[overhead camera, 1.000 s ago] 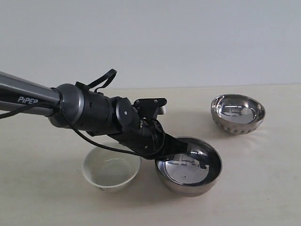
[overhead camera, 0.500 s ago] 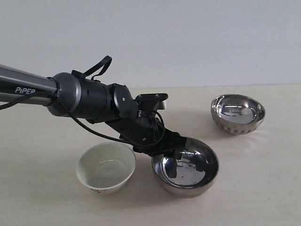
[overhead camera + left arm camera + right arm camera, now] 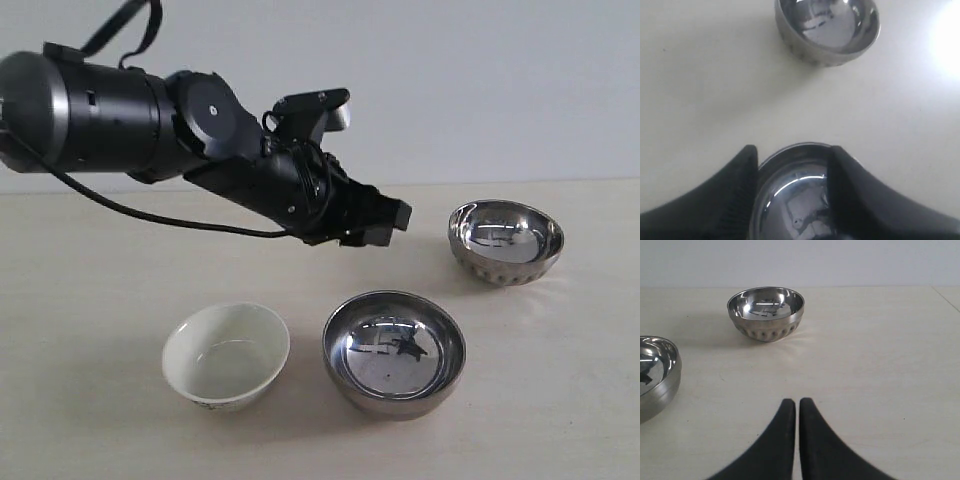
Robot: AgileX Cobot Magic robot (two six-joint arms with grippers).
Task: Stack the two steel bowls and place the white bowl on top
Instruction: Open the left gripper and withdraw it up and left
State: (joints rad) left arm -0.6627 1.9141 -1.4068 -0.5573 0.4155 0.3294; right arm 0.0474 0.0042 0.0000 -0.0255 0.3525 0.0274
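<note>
The smooth steel bowl [image 3: 394, 352] sits upright on the table at front centre, with the white bowl [image 3: 226, 355] just to its left, apart from it. At the back right stands the dimpled steel bowl [image 3: 505, 240]. My left gripper [image 3: 395, 218] hangs open in the air above and behind the smooth bowl, holding nothing. In the left wrist view the smooth bowl [image 3: 790, 200] shows below, between the spread fingers of the left gripper [image 3: 792, 149], and the dimpled bowl [image 3: 827, 25] lies beyond. My right gripper [image 3: 797, 402] is shut and empty, low over bare table, facing the dimpled bowl [image 3: 766, 312].
The beige table [image 3: 560, 400] meets a plain pale wall [image 3: 480, 80] at the back. The left arm's thick black body [image 3: 110, 110] and cable stretch over the table's left half. The smooth bowl [image 3: 655, 370] appears at the edge of the right wrist view.
My left gripper let go of the smooth steel bowl's rim and rose up and back off the table. The smooth bowl and the white bowl shifted slightly left.
</note>
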